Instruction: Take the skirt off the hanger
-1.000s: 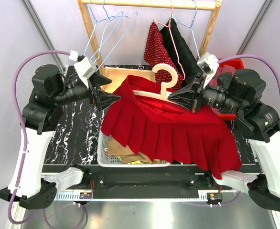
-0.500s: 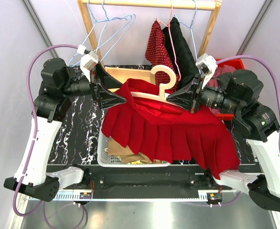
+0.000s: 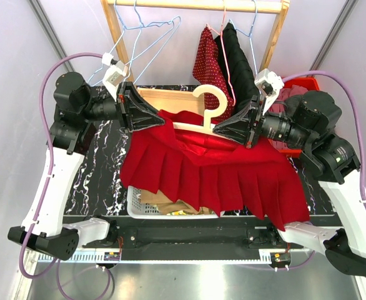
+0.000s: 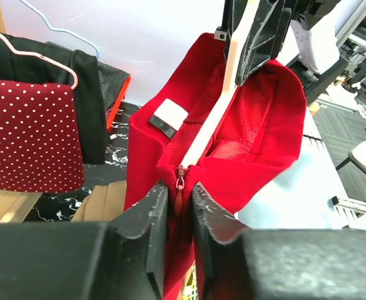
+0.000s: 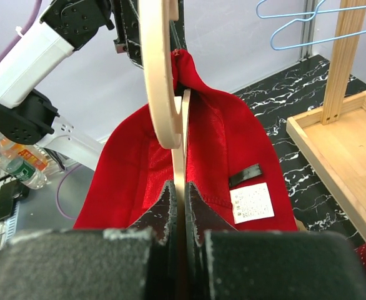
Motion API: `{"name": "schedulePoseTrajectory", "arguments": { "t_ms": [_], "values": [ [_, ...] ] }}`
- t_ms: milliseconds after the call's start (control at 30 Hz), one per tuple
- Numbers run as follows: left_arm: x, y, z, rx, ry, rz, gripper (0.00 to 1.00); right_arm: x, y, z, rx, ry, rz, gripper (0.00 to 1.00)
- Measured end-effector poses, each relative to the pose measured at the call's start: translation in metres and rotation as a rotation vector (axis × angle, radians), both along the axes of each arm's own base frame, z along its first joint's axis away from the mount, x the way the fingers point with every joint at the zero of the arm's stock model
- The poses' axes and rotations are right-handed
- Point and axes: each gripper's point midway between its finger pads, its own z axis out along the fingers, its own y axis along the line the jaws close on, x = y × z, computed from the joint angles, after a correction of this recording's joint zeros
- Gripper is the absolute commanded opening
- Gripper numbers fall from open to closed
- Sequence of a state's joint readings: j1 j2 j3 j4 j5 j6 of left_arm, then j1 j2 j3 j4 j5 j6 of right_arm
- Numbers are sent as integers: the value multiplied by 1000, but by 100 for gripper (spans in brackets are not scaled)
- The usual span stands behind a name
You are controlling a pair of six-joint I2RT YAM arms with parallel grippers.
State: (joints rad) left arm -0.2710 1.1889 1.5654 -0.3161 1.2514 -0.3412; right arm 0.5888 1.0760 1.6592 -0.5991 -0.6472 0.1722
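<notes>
Red skirt (image 3: pixel 214 175) hangs over basket (image 3: pixel 133 201), waistband strung on cream hanger (image 5: pixel 158 75). My left gripper (image 4: pixel 180 195) pinches waistband's zipper end; right gripper (image 5: pixel 180 194) clamps the hanger bar. Bar runs straight between them, so I'd pull left.

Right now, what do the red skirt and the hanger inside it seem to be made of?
The red skirt looks like matte woven cloth that holds sharp pleats. Its lining looks shinier, probably synthetic. The hanger is cream, smooth and rigid: painted wood or plastic, the look leaves that open.
</notes>
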Motion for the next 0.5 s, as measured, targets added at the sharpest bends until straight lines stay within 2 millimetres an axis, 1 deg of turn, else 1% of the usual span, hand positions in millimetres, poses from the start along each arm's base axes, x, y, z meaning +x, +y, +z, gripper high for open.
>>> {"name": "schedulePoseTrajectory", "arguments": {
  "t_ms": [33,133,200,267,367,433,500],
  "values": [
    [0,0,0,-1,1,-2,17,0,0,0,2,2,2,0],
    [0,0,2,-4,-1,-3,17,-1,2,-1,5,10,11,0],
    [0,0,5,-7,-3,-3,19,-1,3,-1,12,11,20,0],
    [0,0,13,-13,-16,-4,23,1,6,-3,14,16,28,0],
    [-3,0,34,-27,-56,-6,30,6,11,-10,12,28,32,0],
    [-6,1,52,-41,-92,-6,31,9,17,-16,6,40,43,0],
    [-11,2,67,-55,-130,-5,32,8,29,-21,-4,47,70,0]
  ]
}}
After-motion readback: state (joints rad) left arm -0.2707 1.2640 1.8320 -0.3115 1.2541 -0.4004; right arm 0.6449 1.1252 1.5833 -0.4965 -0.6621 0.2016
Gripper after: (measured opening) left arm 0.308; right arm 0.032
